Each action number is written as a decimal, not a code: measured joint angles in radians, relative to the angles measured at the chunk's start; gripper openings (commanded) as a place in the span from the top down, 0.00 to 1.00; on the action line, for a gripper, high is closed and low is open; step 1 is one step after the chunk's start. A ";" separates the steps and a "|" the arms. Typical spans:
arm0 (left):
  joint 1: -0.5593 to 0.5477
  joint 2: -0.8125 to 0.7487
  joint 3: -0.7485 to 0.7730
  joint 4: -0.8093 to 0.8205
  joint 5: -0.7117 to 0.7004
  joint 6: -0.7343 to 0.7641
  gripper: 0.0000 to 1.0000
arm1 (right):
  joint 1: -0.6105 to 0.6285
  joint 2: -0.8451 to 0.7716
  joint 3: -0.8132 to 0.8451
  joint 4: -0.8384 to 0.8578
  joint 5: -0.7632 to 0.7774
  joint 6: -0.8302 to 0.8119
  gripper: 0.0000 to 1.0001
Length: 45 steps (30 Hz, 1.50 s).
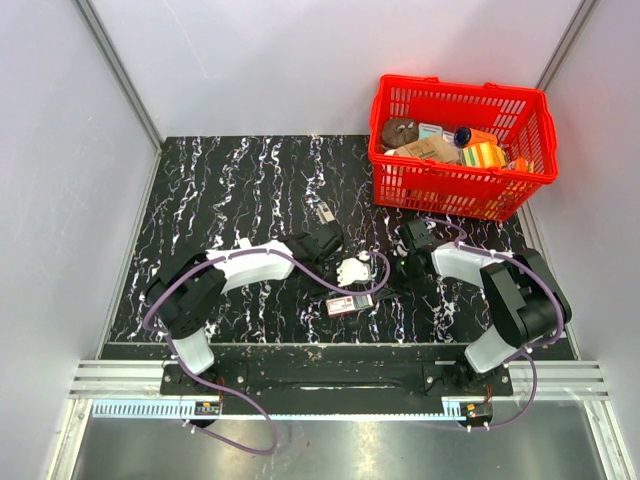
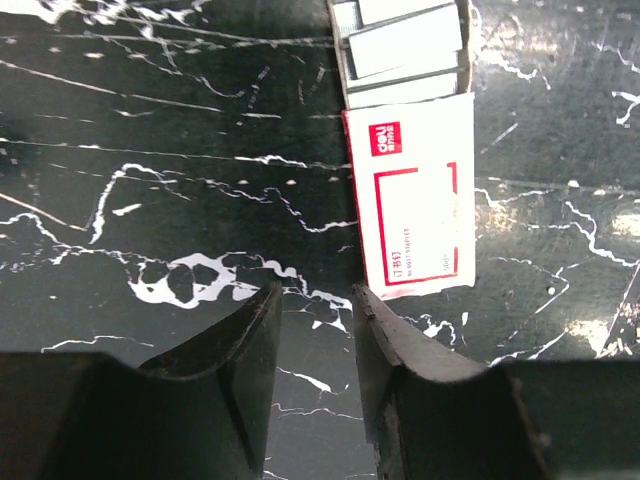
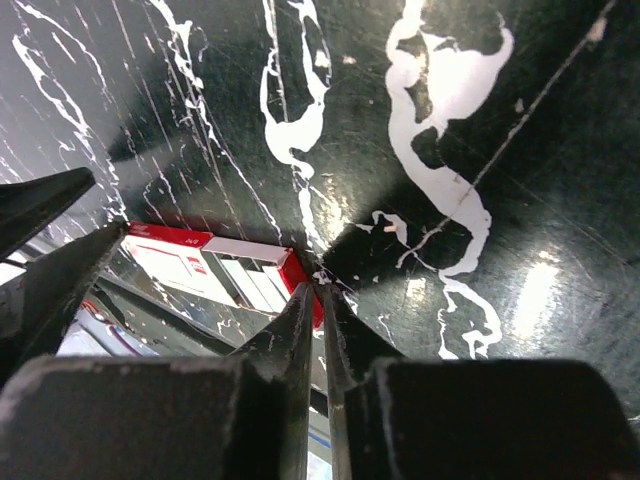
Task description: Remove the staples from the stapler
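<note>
Stapler alone on the counter, clear of both pairs of fingers.

The stapler (image 1: 325, 212), a small grey piece with a darker part, lay tilted on the black marbled counter (image 1: 230, 190). It sat just past the far side of the left arm's wrist, behind the left fingers (image 2: 250, 340) rather than between them, and well to the left of the right fingers (image 3: 290, 345). Neither wrist view showed it. The left fingers stood parted and held nothing, with bare counter in the gap. Just ahead of their right tip lay a white box with red print (image 2: 415, 190), with grey staple strips (image 2: 400, 45) fanning out of its far end. The right fingers were pressed together on nothing that could be seen, their tips at a red edge of that box. A red basket (image 1: 440, 195) stood beyond the right fingers.
</note>
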 measured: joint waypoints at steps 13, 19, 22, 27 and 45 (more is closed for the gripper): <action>-0.004 -0.042 -0.053 -0.061 -0.002 0.058 0.59 | -0.008 0.003 -0.024 0.045 -0.031 0.003 0.88; -0.006 -0.045 -0.055 -0.069 -0.001 0.050 0.56 | -0.042 0.003 -0.045 0.076 -0.066 0.010 0.87; -0.012 -0.045 -0.055 -0.069 -0.001 0.046 0.55 | -0.066 -0.001 -0.068 0.103 -0.095 0.022 0.87; -0.022 -0.044 -0.052 -0.070 -0.001 0.042 0.55 | -0.100 -0.009 -0.110 0.159 -0.145 0.049 0.86; -0.037 -0.021 -0.036 -0.067 -0.013 0.042 0.56 | -0.137 0.006 -0.179 0.341 -0.253 0.133 0.81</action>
